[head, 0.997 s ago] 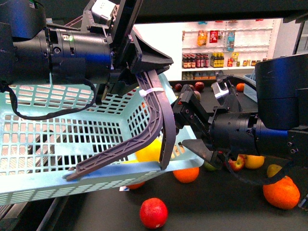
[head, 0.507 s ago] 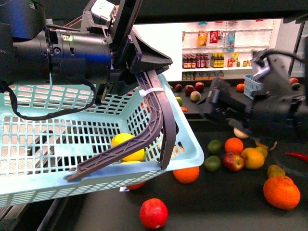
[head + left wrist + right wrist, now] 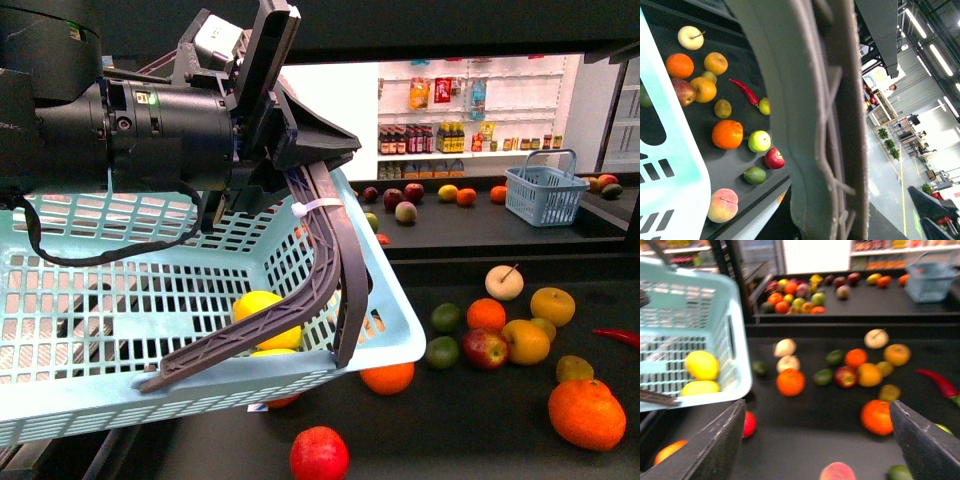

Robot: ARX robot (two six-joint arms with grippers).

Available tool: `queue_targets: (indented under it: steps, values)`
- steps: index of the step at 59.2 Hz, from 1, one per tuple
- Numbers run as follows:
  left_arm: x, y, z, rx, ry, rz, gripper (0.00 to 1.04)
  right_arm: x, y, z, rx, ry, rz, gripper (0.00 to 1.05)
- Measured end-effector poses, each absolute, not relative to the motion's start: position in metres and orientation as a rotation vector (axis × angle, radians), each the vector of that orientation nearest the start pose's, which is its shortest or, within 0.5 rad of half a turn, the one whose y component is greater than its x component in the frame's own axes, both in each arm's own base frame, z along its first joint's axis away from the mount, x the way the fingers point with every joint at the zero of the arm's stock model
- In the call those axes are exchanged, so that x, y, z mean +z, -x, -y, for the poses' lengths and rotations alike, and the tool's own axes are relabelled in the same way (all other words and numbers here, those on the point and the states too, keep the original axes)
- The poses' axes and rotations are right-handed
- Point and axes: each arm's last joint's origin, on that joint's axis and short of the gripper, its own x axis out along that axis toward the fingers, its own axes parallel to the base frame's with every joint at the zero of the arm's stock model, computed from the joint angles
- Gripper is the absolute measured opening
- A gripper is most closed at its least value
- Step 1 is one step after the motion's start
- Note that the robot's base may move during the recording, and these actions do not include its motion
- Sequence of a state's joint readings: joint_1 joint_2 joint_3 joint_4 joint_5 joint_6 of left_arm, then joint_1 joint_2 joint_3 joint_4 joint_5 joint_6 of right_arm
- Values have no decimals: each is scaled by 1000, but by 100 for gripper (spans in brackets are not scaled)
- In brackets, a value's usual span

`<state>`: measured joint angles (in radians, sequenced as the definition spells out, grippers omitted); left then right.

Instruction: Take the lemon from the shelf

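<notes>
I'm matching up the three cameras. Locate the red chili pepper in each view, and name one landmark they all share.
Front view: the red chili pepper is at the right edge, just beyond the big orange.
Left wrist view: the chili lies near the same orange.
Right wrist view: the chili lies close to that orange.
Shared landmark: the big orange.

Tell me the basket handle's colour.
Grey; the handle shows best in the front view, against the pale blue basket.
</notes>
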<state>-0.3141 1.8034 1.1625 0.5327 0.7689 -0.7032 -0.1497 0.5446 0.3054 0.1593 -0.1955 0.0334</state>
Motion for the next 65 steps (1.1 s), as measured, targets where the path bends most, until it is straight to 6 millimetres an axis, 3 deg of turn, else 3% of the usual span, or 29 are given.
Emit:
queue_targets:
  steps: [4, 9, 19, 27, 51, 65]
  values:
    - [252, -376, 142, -994, 657, -485, 8, 221, -117, 20, 20, -43, -76, 67]
    - [252, -376, 143, -995, 657, -485, 8, 214, -101, 19, -1, -20, -13, 53]
    - [252, -375, 143, -1001, 660, -490, 8, 190, -98, 13, -11, -9, -11, 24]
    - [252, -375, 143, -997, 658, -487, 8, 183, -98, 2, -5, -4, -8, 2]
    - [252, -375, 143, -998, 658, -488, 8, 167, -98, 0, -3, -2, -2, 3]
    - [252, -375, 143, -998, 658, -488, 8, 168, -97, 0, 0, -2, 7, 3]
